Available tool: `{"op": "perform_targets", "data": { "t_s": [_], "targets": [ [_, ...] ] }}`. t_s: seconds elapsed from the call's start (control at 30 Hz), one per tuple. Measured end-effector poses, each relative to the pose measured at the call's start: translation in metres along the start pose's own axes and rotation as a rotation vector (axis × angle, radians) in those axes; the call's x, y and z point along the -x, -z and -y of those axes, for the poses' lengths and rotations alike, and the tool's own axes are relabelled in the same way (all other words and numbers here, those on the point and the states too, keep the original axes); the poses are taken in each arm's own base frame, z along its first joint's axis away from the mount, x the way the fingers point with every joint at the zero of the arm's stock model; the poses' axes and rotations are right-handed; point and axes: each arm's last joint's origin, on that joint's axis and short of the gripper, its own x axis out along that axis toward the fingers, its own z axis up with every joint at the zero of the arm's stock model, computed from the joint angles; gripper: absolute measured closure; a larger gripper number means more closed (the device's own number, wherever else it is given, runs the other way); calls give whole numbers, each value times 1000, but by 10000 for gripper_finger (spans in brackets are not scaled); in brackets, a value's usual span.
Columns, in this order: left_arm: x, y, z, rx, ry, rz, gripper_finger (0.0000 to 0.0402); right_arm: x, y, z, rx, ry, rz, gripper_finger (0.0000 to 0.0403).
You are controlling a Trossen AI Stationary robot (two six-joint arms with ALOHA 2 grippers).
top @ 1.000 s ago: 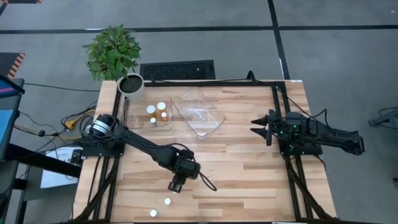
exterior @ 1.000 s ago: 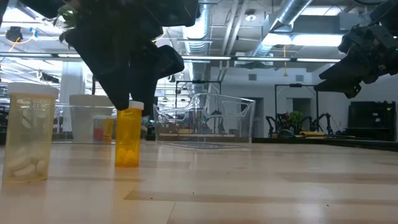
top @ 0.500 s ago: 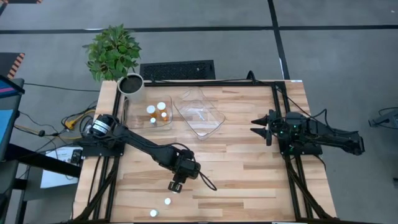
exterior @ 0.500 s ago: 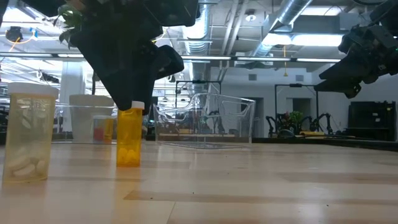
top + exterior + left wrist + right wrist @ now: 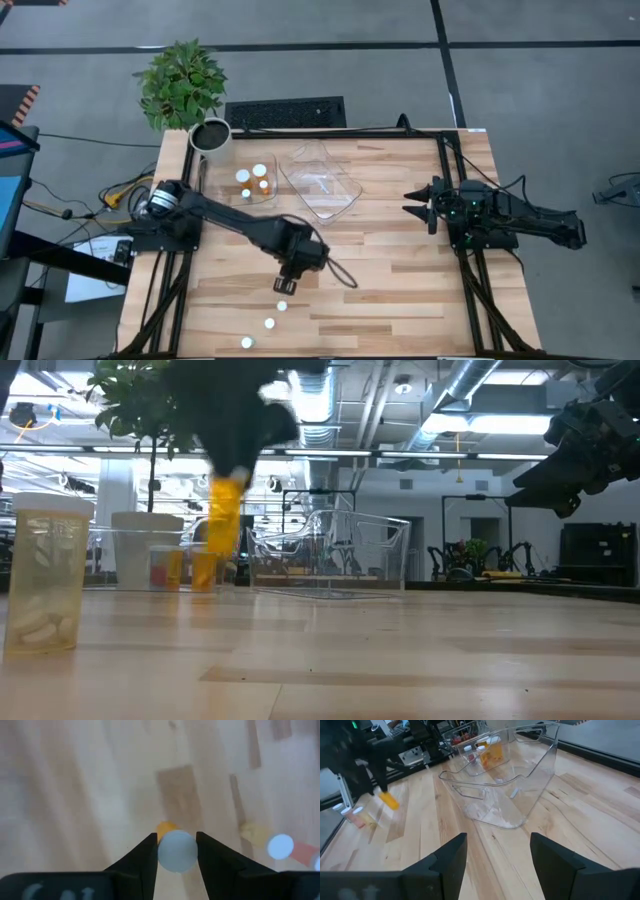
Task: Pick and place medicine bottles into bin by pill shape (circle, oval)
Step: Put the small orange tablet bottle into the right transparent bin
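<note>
Left gripper (image 5: 289, 284) is hanging over the desk (image 5: 400, 270) a little toward 7 o'clock of centre, fingers (image 5: 145, 856) closing on a medicine bottle (image 5: 226, 510) just under its white cap (image 5: 176, 850). In the low view the amber body is dangling clear of the wood, tilted slightly off vertical.

Three more bottles are standing toward 6 o'clock near the front edge: (image 5: 282, 307), (image 5: 268, 324), (image 5: 247, 342). The big pale one (image 5: 42, 573) in the low view is showing oblong pills at its bottom.

Two clear bins are sitting at 12 o'clock: the left bin (image 5: 214, 196), already holding several capped bottles, and the empty bin (image 5: 345, 199) just beside it, angled.

Right gripper (image 5: 417, 206) is waiting at 3 o'clock, fingers (image 5: 449, 856) spread apart, nothing between them.

Handling judgement: the bottle is looking light, rigid plastic, smooth-sided and round, so it is liable to pivot or slip in a two-point pinch; the tilt suggests some swing already. The loose pills inside are likely shifting weight when it is carried. The neck below the cap seems the safest hold, since the cap lip is giving the fingers a ledge. Not fragile; a short drop into a bin is probably harmless.

Pill shape in the held bottle: cannot tell.
</note>
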Motion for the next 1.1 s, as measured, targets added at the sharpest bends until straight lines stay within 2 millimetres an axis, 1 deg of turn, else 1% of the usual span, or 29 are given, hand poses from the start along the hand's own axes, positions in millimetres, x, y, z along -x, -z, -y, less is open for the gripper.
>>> {"op": "perform_targets", "data": {
  "t_s": [0.17, 0.27, 0.37, 0.47, 0.67, 0.8, 0.87, 0.93, 1.03, 1.1],
  "targets": [
    [46, -10, -26, -12, -127, 18, 288, 0, 0, 0, 0, 1, -2, 178],
    [70, -16, -48, -2, -195, 68, 288, 0, 0, 0, 0, 1, -3, 178],
    [88, -18, -77, 18, -243, 114, 288, 0, 0, 0, 0, 1, -3, 178],
    [100, -11, -113, 70, -301, 113, 287, 0, 1, 0, 0, 2, -5, 178],
    [112, 15, -195, 261, -343, 144, 287, 0, 1, 0, 0, 2, -6, 178],
    [121, 34, -239, 382, -327, 226, 287, 0, 1, 0, 0, 2, -6, 178],
    [125, 42, -254, 419, -325, 255, 287, 0, 1, 0, 0, 2, -6, 178],
    [127, 48, -264, 443, -323, 274, 287, 0, 1, 0, 1, 2, -6, 178],
    [116, 47, -274, 444, -315, 262, 287, 0, 1, 0, 5, 2, -6, 178],
    [100, 44, -280, 440, -285, 227, 287, 0, 1, 0, 7, 2, -6, 178]
  ]
}}
